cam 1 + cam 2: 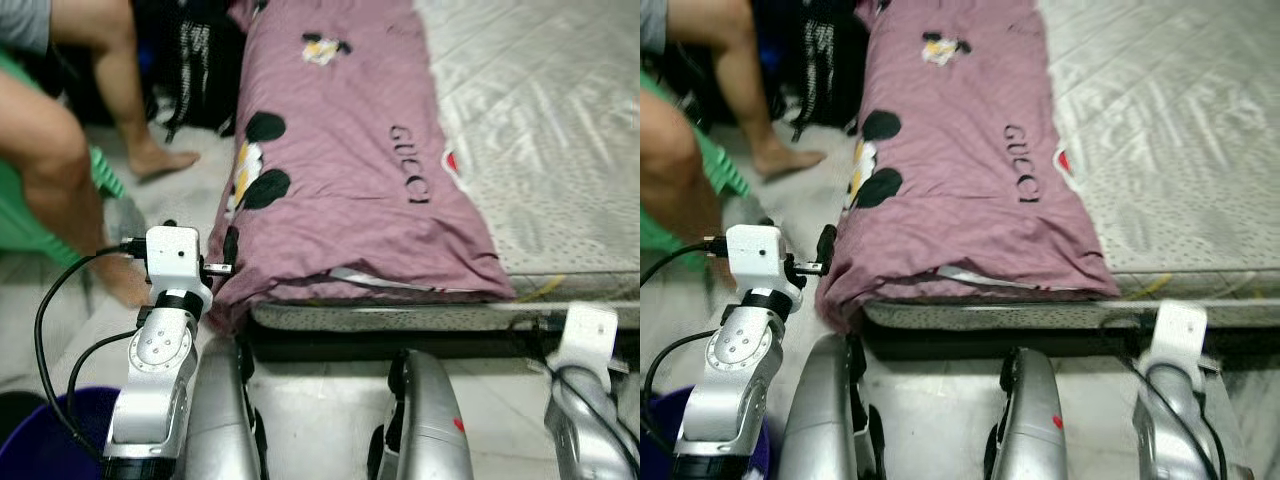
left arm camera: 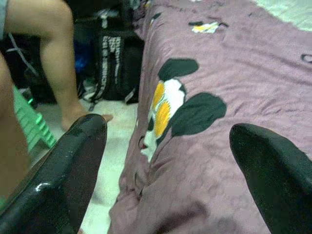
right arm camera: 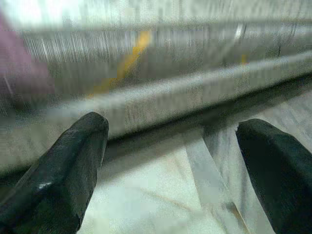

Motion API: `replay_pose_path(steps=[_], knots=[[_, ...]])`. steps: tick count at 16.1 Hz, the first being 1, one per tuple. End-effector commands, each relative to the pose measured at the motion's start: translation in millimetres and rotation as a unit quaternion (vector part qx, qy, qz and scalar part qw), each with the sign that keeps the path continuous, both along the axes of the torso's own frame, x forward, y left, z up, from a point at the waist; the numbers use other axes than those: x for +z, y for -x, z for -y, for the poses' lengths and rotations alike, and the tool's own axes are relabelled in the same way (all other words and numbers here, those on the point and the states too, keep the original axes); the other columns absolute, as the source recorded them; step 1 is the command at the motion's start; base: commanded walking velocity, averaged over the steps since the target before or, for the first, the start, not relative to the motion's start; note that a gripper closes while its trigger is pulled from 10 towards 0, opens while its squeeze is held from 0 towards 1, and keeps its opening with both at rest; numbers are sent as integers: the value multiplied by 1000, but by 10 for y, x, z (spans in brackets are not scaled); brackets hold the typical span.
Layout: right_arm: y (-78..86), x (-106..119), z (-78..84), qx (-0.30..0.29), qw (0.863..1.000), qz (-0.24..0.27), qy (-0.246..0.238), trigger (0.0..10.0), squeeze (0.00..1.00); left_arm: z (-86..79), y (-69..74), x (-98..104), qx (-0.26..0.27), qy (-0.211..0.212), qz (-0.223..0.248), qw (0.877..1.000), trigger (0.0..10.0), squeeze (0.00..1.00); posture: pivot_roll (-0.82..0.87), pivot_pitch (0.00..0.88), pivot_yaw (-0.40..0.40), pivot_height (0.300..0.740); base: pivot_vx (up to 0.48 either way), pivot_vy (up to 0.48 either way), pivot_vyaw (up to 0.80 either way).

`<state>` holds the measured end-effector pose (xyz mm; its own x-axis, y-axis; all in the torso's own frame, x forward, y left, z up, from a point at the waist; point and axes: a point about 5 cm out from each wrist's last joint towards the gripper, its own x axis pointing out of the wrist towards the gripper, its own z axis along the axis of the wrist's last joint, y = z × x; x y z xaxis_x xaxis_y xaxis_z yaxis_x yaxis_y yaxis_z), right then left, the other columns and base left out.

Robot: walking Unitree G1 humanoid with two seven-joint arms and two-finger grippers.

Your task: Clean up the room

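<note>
a big grey mattress with a dotted, quilted top (image 1: 560, 170) lies low on the pale tiled floor (image 1: 310, 420). a long folded purple blanket with black letters and cartoon faces (image 1: 340, 170) lies along the mattress's left side, and its near end hangs a little over the mattress edge. a person sits to the left of the mattress on a green plastic stool (image 1: 40, 230), with bare legs (image 1: 90, 120) and feet on the floor. a black bag with white print (image 1: 205, 60) sits on the floor, close to the far end of the blanket. a dark blue round bin (image 1: 40, 440) is in the near left corner by the robot.

the left gripper (image 2: 168, 161) is held up just beside the near left corner of the purple blanket. its two black fingers (image 2: 73, 161) are wide apart and hold nothing. the right gripper (image 3: 170, 165) is low over the floor, in front of the mattress edge. its fingers are wide apart too, with nothing between them.
</note>
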<state>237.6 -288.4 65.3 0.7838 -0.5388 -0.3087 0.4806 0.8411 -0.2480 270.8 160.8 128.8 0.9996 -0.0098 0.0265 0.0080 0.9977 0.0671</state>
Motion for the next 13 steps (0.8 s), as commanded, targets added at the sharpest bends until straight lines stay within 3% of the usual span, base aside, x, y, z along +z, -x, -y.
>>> replay_pose_path(steps=[1,4,5,7,9,11,13], knots=[[-108,125,-79,17,999,28,-10,10000,0,-34,-6,-12,9,-1,0,1000,10000,0,61,78,-2,542,0,0,0],[-508,405,-537,115,984,102,-92,10000,0,-5,-47,20,8,2,10,1000,10000,0,63,64,2,542,0,0,0],[-652,429,-818,174,969,101,-144,10000,0,0,-58,30,7,3,14,1000,10000,0,67,61,3,542,0,0,0],[-732,341,-1026,216,956,69,-185,10000,0,-1,-60,28,7,3,15,1000,10000,0,74,60,1,542,0,0,0],[-670,119,-1089,232,950,-8,-209,10000,0,-17,-49,24,9,2,15,1000,10000,0,83,62,-3,542,0,0,0],[-492,-112,-1015,212,945,-81,-236,10000,0,-45,-33,7,14,1,13,1000,10000,0,83,63,-12,542,0,0,0],[-378,-256,-911,175,940,-109,-270,10000,0,-25,-36,-8,13,3,12,1000,10000,0,78,65,-10,542,0,0,0]])
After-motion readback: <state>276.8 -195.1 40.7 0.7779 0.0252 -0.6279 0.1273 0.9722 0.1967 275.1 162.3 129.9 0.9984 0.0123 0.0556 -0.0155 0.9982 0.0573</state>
